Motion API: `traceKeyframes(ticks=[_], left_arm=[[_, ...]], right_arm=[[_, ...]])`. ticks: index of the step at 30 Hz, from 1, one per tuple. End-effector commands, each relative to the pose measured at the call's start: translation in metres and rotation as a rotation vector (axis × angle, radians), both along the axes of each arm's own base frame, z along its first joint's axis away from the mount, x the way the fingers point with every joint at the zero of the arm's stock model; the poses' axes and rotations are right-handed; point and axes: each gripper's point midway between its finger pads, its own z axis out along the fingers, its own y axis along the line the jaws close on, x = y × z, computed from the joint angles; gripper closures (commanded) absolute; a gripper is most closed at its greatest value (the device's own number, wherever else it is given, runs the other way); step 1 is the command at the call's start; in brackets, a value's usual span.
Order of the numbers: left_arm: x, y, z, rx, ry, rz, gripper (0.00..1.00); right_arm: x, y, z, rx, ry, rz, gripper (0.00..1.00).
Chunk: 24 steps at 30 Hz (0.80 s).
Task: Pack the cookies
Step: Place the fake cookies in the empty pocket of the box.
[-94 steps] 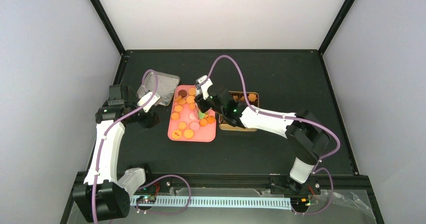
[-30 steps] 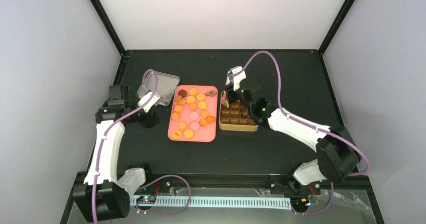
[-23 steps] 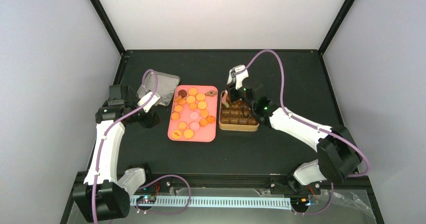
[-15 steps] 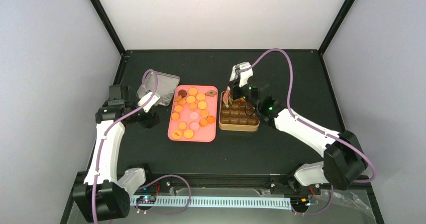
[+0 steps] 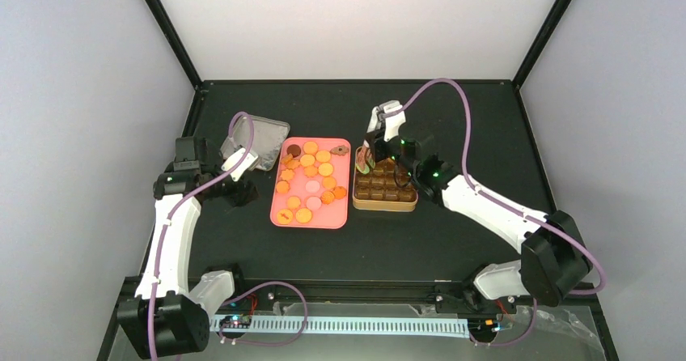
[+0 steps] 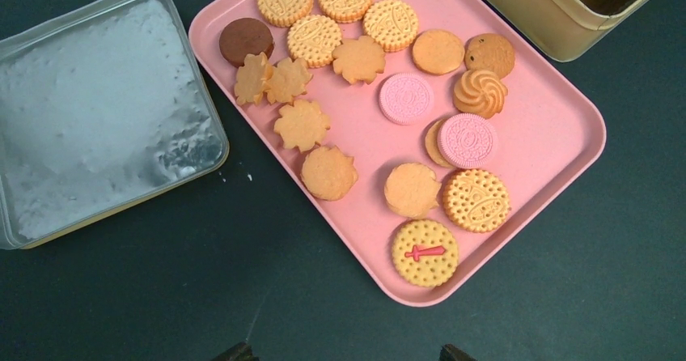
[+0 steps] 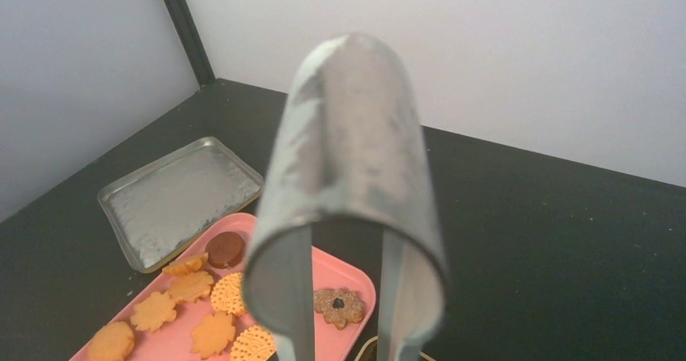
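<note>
Top external: my right gripper (image 5: 378, 138) clamps the tongs (image 5: 366, 160) over the far left corner of the tin (image 5: 385, 206). Their green tips stand apart, and I see no cookie between them. The cookies (image 5: 311, 167) lie on the tray (image 5: 311, 219) just left of the tin, and the left gripper (image 5: 241, 189) hangs near the lid (image 5: 263, 130). Left wrist: its fingers stand apart on nothing, above the table (image 6: 121, 296); the cookies lie loose, a few overlapping. Right wrist: only the tongs' bend and narrow blades show; the tips are out of frame. As I see it, letting go off-centre could drop a piece on the rim or outside. Too hard a pinch could crack it.
</note>
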Motion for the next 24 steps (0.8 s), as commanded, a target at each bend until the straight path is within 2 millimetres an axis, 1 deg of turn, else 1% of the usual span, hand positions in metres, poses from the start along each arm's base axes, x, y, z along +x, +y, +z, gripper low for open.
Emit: traceKeyframes(ticks=[1,3,9,11,18,24], left_arm=[[-0.002,-0.001,0.007,-0.014,-0.012,-0.006,0.4],[-0.002,-0.002,0.008,-0.014,-0.015,-0.006,0.4],[-0.003,0.0,0.008,-0.001,-0.018,-0.005,0.4],[-0.002,0.0,0.008,-0.001,-0.018,-0.004,0.4],[-0.001,-0.001,0.011,-0.01,-0.019,-0.005,0.4],[-0.001,-0.001,0.013,-0.015,-0.021,-0.004,0.4]], right_arm=[[0.005,0.012,0.012,0.015,-0.024,0.049,0.68],[0.007,0.015,0.009,0.009,-0.014,0.054,0.67],[0.017,0.015,0.001,-0.014,-0.008,0.022,0.68],[0.019,0.015,0.0,-0.022,-0.007,0.013,0.71],[0.023,0.008,0.006,-0.044,-0.023,-0.025,0.88],[0.022,0.006,0.012,-0.039,-0.035,-0.022,0.91]])
